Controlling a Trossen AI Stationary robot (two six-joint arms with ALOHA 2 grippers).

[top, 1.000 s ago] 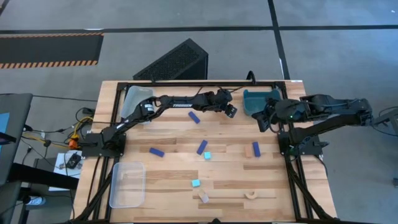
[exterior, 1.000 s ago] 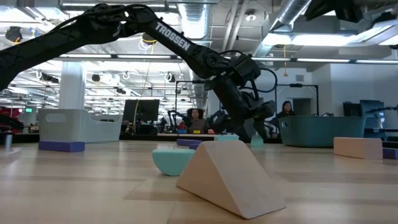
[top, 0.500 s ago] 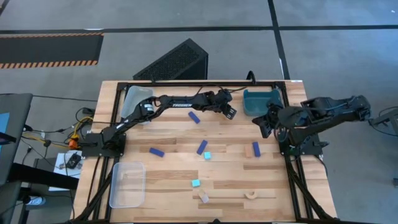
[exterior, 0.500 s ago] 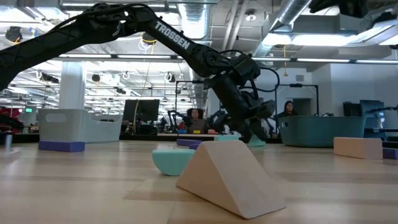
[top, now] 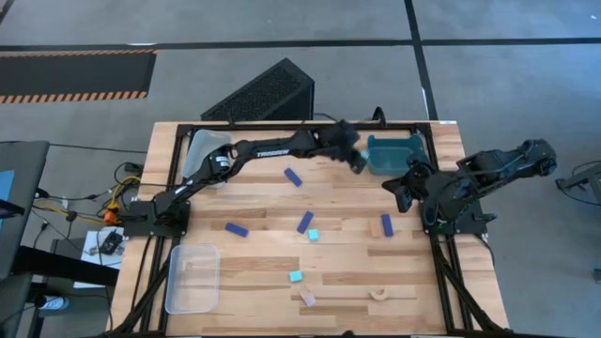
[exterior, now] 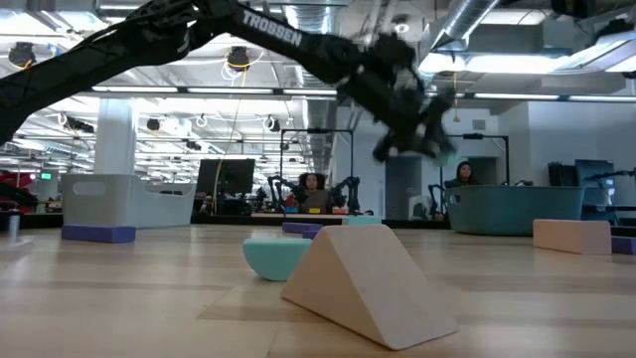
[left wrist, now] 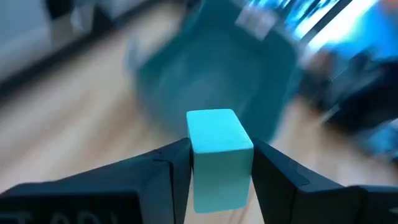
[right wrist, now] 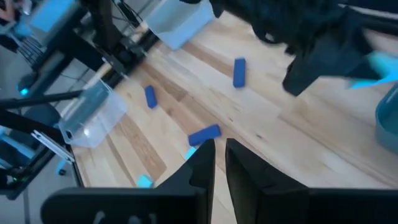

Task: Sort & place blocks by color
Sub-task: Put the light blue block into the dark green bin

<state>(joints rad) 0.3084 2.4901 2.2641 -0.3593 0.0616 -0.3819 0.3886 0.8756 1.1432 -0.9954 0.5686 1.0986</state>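
Tabletop: left gripper [left wrist: 221, 163] clamps cyan cube [left wrist: 219, 146].

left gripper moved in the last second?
Yes. In the high view the left gripper, holding a cyan cube, has shifted right toward the teal bin; in the low view it has risen off the table.

The one readable text is the brand name "TROSSEN", in white capitals on the dark forearm link of the left arm [exterior: 270, 28], seen in the low view. The same link [top: 275, 148] carries a white mark in the high view, the same word, only smaller.
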